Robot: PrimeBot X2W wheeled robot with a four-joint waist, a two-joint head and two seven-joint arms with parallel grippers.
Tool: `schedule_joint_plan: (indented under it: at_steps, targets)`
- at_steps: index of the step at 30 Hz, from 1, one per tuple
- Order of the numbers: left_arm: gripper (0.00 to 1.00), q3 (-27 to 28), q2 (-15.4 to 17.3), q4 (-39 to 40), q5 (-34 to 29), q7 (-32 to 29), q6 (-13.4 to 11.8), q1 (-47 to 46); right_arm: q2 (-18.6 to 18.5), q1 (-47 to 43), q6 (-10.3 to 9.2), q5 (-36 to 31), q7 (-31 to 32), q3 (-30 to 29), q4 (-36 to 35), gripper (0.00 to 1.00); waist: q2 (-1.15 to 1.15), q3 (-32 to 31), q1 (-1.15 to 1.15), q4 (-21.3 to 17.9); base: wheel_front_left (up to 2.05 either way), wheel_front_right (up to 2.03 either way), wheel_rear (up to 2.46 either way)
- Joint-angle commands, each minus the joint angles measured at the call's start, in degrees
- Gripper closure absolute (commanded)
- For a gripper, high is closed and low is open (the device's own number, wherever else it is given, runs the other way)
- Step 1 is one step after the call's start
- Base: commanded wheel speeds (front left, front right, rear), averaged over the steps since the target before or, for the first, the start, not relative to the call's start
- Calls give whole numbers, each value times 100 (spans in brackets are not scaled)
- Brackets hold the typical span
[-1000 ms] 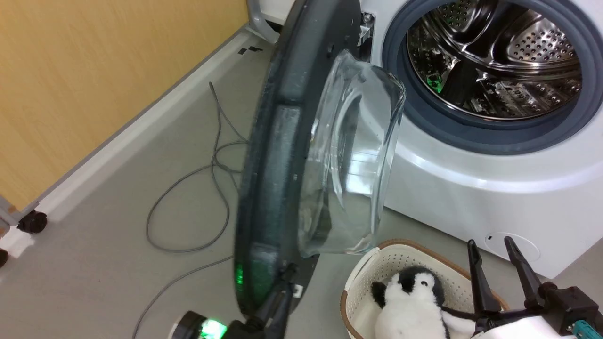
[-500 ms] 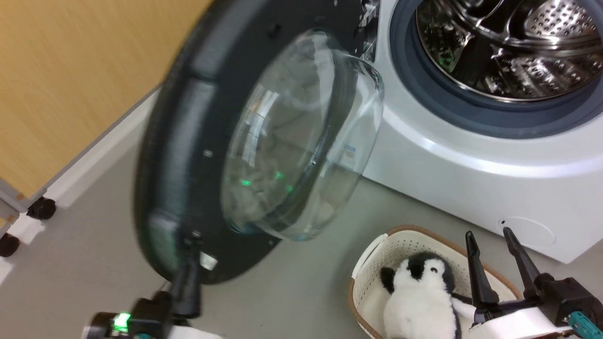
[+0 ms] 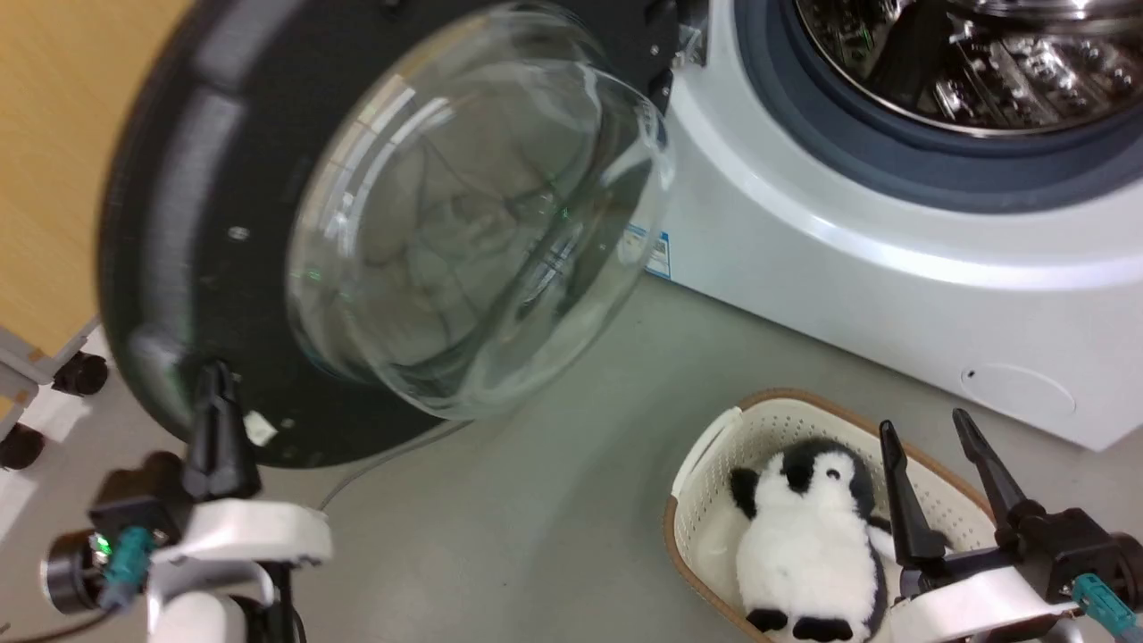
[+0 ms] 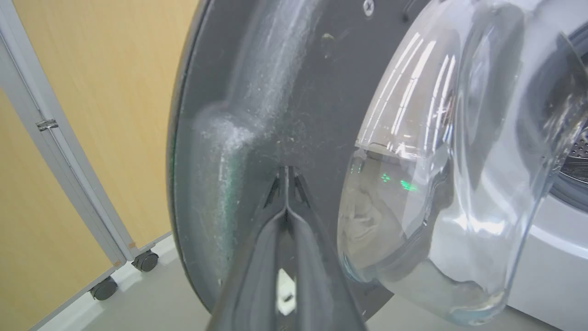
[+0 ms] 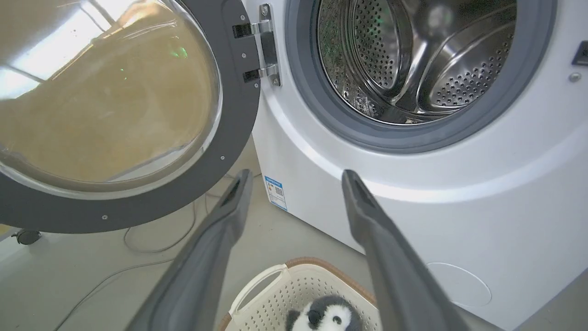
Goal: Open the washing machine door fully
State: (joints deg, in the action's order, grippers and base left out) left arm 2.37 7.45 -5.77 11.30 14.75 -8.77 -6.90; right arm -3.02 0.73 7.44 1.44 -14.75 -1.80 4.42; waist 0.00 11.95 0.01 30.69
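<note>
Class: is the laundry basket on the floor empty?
No, a black-and-white plush penguin lies inside the white basket.

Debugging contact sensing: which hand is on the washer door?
The left hand: fingers shut together, tips against the black inner face of the washing machine door. The right hand is open, apart from the door, above the basket.

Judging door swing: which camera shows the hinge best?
Right wrist view: the metal hinge shows whole between the washing machine door and the washing machine. Head view catches a sliver at top; left wrist view looks at the door.
</note>
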Motion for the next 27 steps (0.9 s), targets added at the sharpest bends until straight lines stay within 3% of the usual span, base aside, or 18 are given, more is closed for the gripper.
schedule_joint_plan:
  at_steps: [1,19,27]
  targets:
    - [100,182,-26,-99,31,25,43,-202,14,150,5,-56,-25,-16,-20,0,0,113,-1,-79,0,0,0]
    - [100,1799,196,-1259,-69,25,593,-1407,-242,557,5,-216,-25,13,-84,0,0,874,-1,-610,0,0,0]
    - [100,2546,617,-1885,-6,25,809,-1974,-276,691,5,-255,-25,-23,-165,0,0,1112,-1,-855,0,0,0]
